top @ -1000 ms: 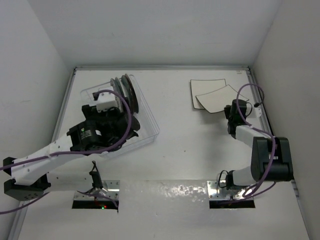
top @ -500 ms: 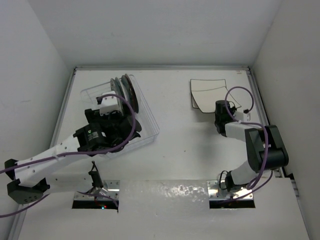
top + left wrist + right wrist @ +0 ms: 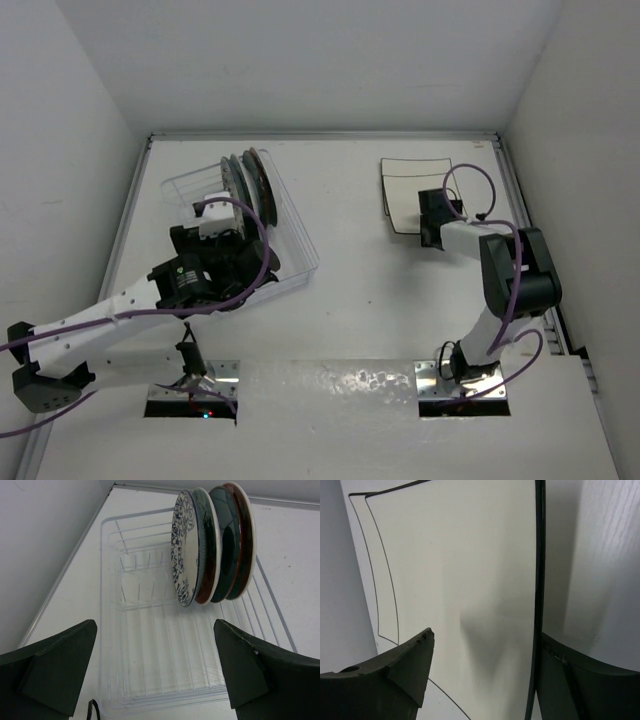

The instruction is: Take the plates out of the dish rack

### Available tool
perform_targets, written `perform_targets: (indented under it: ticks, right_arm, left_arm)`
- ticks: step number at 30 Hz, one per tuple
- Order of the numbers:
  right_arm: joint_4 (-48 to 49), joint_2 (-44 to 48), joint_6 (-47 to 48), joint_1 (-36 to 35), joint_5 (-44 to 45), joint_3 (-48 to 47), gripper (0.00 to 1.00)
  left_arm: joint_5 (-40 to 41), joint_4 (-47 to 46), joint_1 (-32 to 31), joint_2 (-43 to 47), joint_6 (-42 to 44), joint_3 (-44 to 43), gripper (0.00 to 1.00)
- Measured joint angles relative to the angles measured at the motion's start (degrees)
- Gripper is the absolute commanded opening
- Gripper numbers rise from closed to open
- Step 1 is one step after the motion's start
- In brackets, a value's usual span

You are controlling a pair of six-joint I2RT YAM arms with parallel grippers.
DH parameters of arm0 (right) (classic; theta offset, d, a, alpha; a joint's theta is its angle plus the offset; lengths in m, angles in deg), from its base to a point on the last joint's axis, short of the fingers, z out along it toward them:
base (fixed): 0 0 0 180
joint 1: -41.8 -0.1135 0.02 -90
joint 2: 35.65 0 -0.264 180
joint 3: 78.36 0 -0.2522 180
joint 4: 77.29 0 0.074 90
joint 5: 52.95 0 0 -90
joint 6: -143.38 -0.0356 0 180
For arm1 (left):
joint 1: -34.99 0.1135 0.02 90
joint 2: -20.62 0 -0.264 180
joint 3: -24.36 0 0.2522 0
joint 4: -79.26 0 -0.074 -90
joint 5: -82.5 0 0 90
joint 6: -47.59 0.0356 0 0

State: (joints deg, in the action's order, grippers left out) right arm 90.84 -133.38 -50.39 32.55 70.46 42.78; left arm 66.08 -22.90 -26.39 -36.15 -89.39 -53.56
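Fig. 1. I operate in a robot test cell. Plain white panel walls (image 3: 300, 60) box in a flat white table top (image 3: 370, 300). Two black-and-white robot arms (image 3: 110, 315), trailing purple cables (image 3: 263, 243), stand on shiny metal base plates (image 3: 432, 378) at its near edge.

Dish rack (image 3: 160, 650): clear, see-through, ribbed. Front round plate (image 3: 184, 550): white, dense blue flower pattern. Round plates behind (image 3: 227, 545): dark teal faces, red backs and rims. Square plates (image 3: 470, 580): cream, thin dark line round border. Table (image 3: 370, 300): white. Cables (image 3: 500, 290): purple. Arms (image 3: 90, 325): white links, black joints.
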Motion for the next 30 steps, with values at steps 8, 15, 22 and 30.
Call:
perform_targets:
  ticks: [8, 15, 22, 30]
  right_arm:
    - [-6.51, -6.62, -3.02, 0.00, -3.32, -8.59, 0.85]
    - [-10.54, -11.15, -3.17, 0.02, -4.24, -16.20, 0.97]
    - [-14.60, -16.57, -1.20, 0.94, -6.95, -24.87, 0.99]
    - [-18.78, -19.63, 2.45, 2.71, -10.12, -30.60, 0.99]
  left_arm:
    - [-0.90, -1.29, 0.00, 0.24, 0.17, 1.68, 1.00]
    - [-1.88, -2.10, 0.00, 0.31, 0.63, 3.19, 1.00]
    - [-2.16, -3.02, 0.00, 0.07, 1.53, 3.52, 1.00]
    - [-2.54, -3.50, 1.31, -1.66, 2.01, 3.54, 1.00]
